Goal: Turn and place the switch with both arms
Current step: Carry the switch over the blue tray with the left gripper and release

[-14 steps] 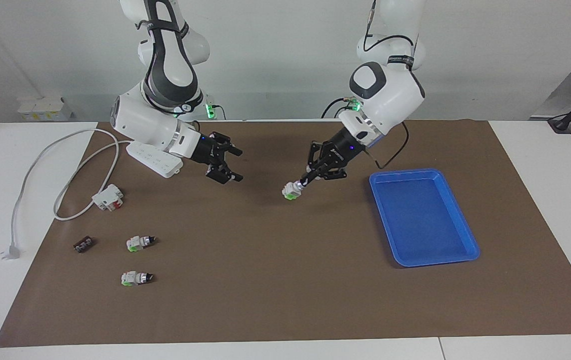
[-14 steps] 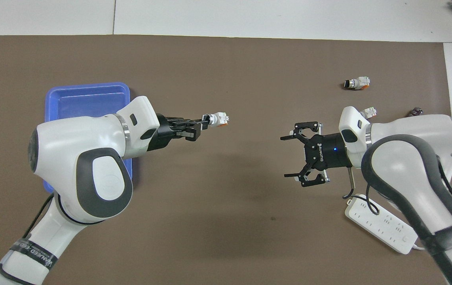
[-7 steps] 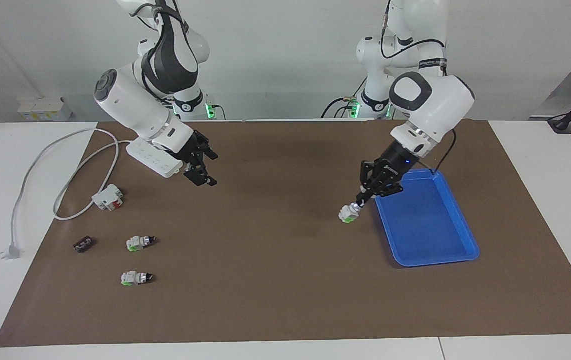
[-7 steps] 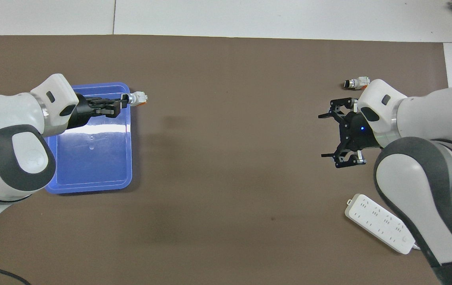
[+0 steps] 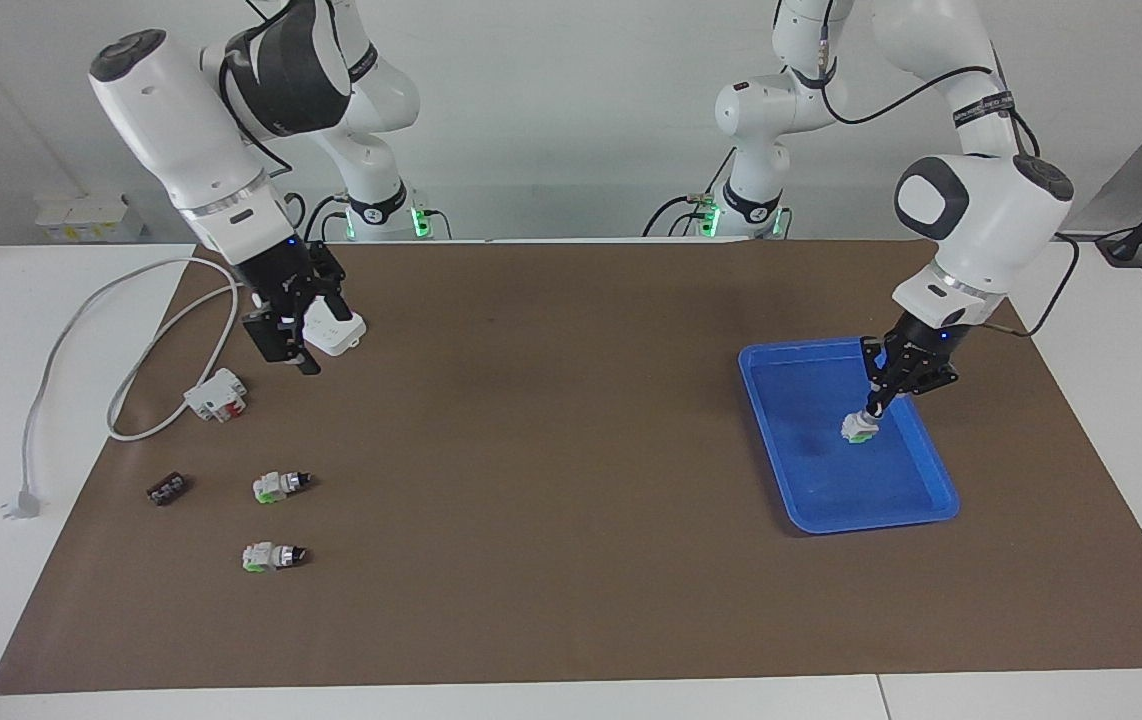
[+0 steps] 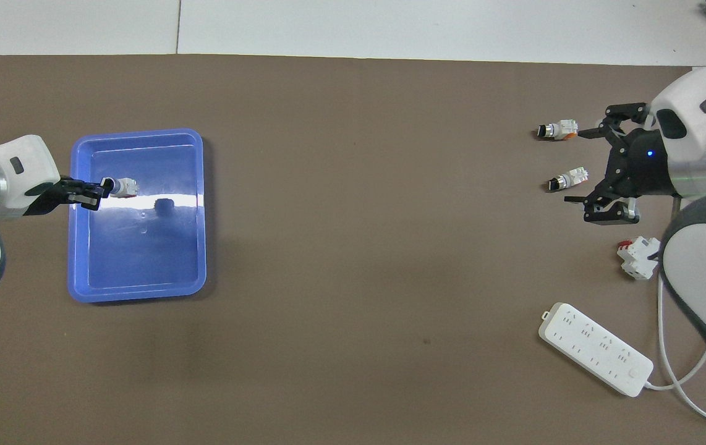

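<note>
Jaws first: in the facing view the left gripper (image 5: 874, 408) is clamped tight on the knob end of the switch (image 5: 858, 429), dangling it body-down over the blue tray (image 5: 776, 440), roughly mid-tray toward the long edge at the left arm's end of the table; the switch looks well clear of the tray floor, though I can't be sure. The right gripper (image 5: 286, 335) hangs spread wide, holding nothing, high above the table, away from the power strip (image 5: 334, 330) near the table edge closest to the robots. Good technique now, I'd say: lower straight, let the body settle, then release without dragging. From overhead, the left gripper (image 6: 94, 193) reaches in across the tray (image 6: 143, 292) rim with the switch (image 6: 122, 186), and the right gripper (image 6: 609, 167) waits open beside the two spare switches (image 6: 566, 178). No writing readable in either view.
</note>
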Controlling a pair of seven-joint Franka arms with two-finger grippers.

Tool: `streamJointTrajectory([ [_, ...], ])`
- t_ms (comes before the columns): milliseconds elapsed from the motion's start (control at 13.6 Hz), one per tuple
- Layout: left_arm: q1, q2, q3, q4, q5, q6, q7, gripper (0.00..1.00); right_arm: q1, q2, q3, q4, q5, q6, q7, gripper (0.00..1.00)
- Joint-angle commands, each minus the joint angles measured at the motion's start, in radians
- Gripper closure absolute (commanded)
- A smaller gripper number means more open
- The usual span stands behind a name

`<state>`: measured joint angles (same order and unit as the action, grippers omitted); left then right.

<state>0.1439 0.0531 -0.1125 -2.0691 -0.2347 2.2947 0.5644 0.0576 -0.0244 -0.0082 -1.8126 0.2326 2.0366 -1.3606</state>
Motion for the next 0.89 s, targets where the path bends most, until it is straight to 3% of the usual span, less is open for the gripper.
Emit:
streamJointTrajectory([
  [0,0.028,-0.058,-0.010,-0.092,0.037,-0.011,-0.009,1.00,0.005,0.008,0.010,0.036,-0.076,-0.026,0.226,0.00],
  [295,0.037,-0.097,-0.009,-0.176,0.081,-0.011,-0.020,1.00,0.004,0.006,0.010,0.070,-0.164,-0.015,0.538,0.00],
  [811,0.043,-0.099,-0.007,-0.169,0.146,-0.035,-0.020,1.00,0.002,0.012,-0.015,0.073,-0.193,0.020,1.081,0.00],
])
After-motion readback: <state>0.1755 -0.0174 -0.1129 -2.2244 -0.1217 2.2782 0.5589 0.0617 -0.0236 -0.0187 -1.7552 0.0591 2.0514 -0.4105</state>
